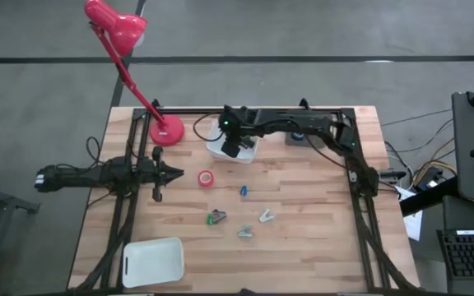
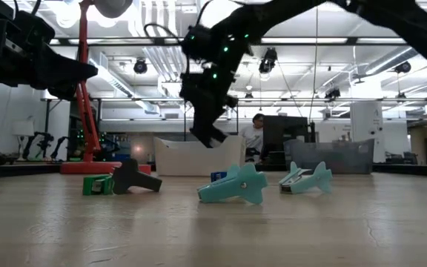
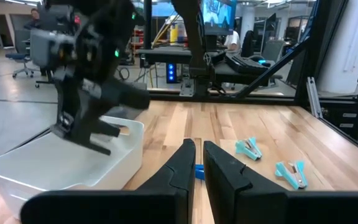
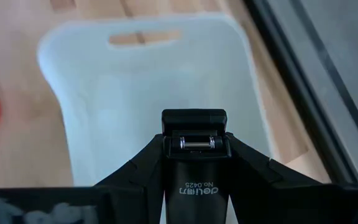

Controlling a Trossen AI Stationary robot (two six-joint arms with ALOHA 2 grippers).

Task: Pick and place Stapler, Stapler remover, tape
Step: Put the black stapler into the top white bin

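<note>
My right gripper (image 4: pixel 193 163) hangs over the white bin (image 1: pixel 220 150) at the table's far middle, shut on the black stapler (image 4: pixel 193 180). My left gripper (image 1: pixel 168 173) waits at the left, shut and holding nothing. The red tape ring (image 1: pixel 206 178) lies flat on the wood, right of the left gripper. A small green block (image 1: pixel 211 219) lies against a dark piece (image 2: pixel 136 178). Two teal staple removers (image 1: pixel 267 216) (image 1: pixel 245 231) lie on their sides near the table's middle. A tiny blue piece (image 1: pixel 243 191) lies between them and the bin. Blue and pink rings do not show. My right gripper pinches the stapler between its two fingers (image 4: pixel 143 163), one on each long side, with the fingers lying along it. The stapler's hinged end (image 4: pixel 193 134) sticks out past the fingertips. It comes from above, pointing down, and the stapler is lifted clear above the bin's inside (image 4: pixel 135 99).
A red desk lamp stands on its round base (image 1: pixel 166 130) left of the bin, its arm leaning over the far left edge. A white tray (image 1: pixel 153 261) lies at the near left corner. A dark frame (image 1: pixel 360 181) runs along the table's sides. Bare wood lies right of the staple removers.
</note>
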